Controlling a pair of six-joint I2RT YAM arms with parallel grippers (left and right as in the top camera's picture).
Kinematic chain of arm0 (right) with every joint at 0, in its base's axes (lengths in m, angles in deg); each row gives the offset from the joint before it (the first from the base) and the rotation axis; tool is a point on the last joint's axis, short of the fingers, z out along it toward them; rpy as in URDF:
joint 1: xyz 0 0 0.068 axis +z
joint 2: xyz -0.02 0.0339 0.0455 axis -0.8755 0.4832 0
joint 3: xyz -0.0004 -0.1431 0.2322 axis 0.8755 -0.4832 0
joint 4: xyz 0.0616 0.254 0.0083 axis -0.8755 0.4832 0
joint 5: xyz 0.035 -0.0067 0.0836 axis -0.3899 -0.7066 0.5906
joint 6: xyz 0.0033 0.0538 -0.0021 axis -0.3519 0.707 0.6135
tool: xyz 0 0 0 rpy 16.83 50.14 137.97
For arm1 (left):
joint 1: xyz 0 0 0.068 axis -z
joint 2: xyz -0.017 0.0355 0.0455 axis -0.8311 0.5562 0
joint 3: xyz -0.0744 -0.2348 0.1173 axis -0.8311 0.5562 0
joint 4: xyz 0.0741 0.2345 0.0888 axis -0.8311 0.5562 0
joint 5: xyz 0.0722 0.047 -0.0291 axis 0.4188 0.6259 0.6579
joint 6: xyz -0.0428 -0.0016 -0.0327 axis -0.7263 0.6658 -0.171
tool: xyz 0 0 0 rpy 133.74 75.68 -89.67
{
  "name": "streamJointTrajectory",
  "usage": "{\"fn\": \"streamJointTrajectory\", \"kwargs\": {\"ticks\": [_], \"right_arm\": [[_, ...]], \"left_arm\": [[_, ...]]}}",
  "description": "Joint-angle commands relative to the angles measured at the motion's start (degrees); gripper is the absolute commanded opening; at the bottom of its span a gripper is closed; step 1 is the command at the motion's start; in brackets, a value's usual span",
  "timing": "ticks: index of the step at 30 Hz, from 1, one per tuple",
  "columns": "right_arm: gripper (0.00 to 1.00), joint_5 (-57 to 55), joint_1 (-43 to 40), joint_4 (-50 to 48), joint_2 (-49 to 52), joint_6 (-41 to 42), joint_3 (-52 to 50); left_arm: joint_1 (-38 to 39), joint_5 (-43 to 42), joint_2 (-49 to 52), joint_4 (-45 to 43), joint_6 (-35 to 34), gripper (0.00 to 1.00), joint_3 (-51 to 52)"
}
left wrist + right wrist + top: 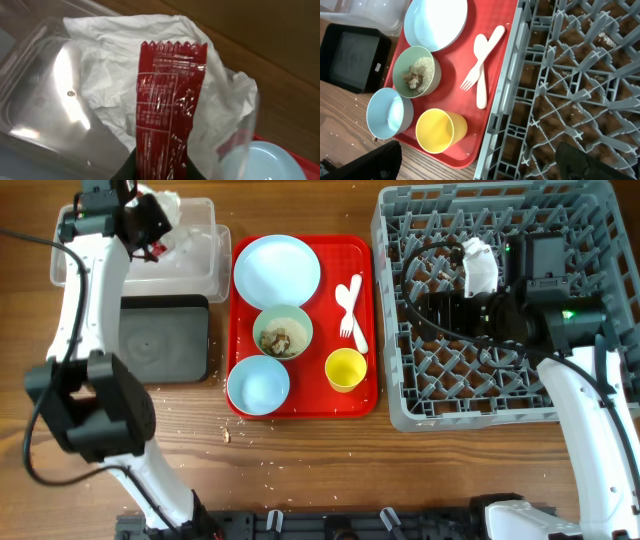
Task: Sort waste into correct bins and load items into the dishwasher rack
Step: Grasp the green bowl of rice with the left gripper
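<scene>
The left gripper (pixel 160 169) pinches the red wrapper (pixel 167 105) over the clear tub (pixel 45 95), where the napkin (pixel 110 65) already lies; the right gripper (pixel 482 162) hangs spread above the rack (pixel 400 410); scraps (pixel 280 337), green bowl (pixel 300 318), plate (pixel 276 270), blue bowl (pixel 258 383), cup (pixel 346 369), fork (pixel 490 47) and spoon (pixel 480 92) wait unloaded on the red tray (pixel 305 405).

- Wooden desk (pixel 300 470) (brown, with scattered crumbs (pixel 227 434)).
- At the left: clear tub (pixel 205 270), black tray (pixel 160 340) just beside it.
- Middle: red serving tray (pixel 312 385).
- Right: grey rack (pixel 450 405).

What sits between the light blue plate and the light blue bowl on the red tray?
The pale green bowl, holding food scraps, as the overhead view shows.
</scene>
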Motion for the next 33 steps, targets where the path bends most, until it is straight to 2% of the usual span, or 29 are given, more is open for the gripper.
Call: {"fn": "streamJointTrajectory", "kwargs": {"ticks": [1,3,4,8,10,14,16,18,20,21,22,23,26,30,33], "right_arm": [[1.00,-0.4,0.3,0.0,0.3,-1.0,1.0],[1.00,-0.4,0.3,0.2,0.3,-1.0,1.0],[0.99,-0.4,0.3,0.4,0.3,-1.0,1.0],[1.00,-0.4,0.3,0.5,0.3,-1.0,1.0],[1.00,-0.4,0.3,0.5,0.3,-1.0,1.0],[1.00,-0.4,0.3,0.7,0.3,-1.0,1.0],[1.00,-0.4,0.3,0.6,0.3,-1.0,1.0],[1.00,-0.4,0.3,0.7,0.3,-1.1,1.0],[1.00,-0.4,0.3,0.8,0.3,-1.1,1.0],[1.00,-0.4,0.3,0.7,0.3,-1.1,1.0],[1.00,-0.4,0.3,0.7,0.3,-1.2,1.0],[1.00,-0.4,0.3,0.6,0.3,-1.2,1.0],[1.00,-0.4,0.3,0.6,0.3,-1.2,1.0],[1.00,-0.4,0.3,0.2,0.3,-1.2,1.0],[1.00,-0.4,0.3,0.0,0.3,-1.1,1.0]], "left_arm": [[-0.6,0.4,5.1,-2.6,0.3,0.21,0.6],[-0.7,0.6,6.3,-3.3,0.3,0.27,0.6],[-0.7,0.6,6.4,-3.3,0.3,0.36,0.6],[-0.7,0.6,6.4,-3.3,0.3,0.89,0.6],[-0.7,0.6,6.4,-3.3,0.3,0.98,0.6],[-0.7,-0.7,4.9,-1.7,1.2,1.00,-0.9],[-0.5,-6.2,1.6,2.0,2.5,0.97,-2.8],[-0.3,-14.7,-3.0,7.6,3.0,0.95,-3.3],[0.4,-18.9,-6.1,14.5,2.9,0.93,-3.3],[1.2,-19.5,-7.1,19.1,2.9,0.86,-3.3],[3.3,-19.7,-7.8,27.1,2.9,0.85,-3.3],[5.1,-19.7,-7.8,31.4,2.9,0.84,-3.3],[12.7,-18.0,-7.7,37.6,2.9,0.86,-1.2],[24.2,-12.1,-7.7,31.0,0.0,0.85,5.6],[29.0,-11.8,-7.6,21.8,0.1,0.77,11.4]]}}
